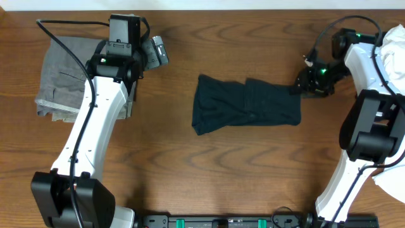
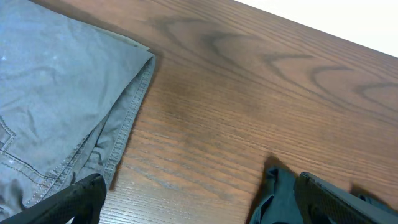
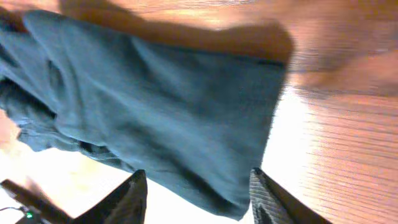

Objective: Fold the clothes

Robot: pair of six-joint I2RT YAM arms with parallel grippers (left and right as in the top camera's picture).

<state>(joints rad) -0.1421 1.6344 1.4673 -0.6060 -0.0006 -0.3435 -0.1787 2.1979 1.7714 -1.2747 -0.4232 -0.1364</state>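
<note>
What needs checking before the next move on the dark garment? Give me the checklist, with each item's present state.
1. Right claw open: ok, fingers spread.
2. Right claw at the dark garment: ok, the garment's corner shows between the fingers in the right wrist view.
3. Fabric gripped: not ok, nothing clamped yet.
4. Left claw free: ok, open, holding nothing, over the bare table.
5. Grey trousers out of the way: ok, lying apart from the garment at the table's left end.
6. Garment lying flat: not ok, creased and bunched toward its left end.
</note>
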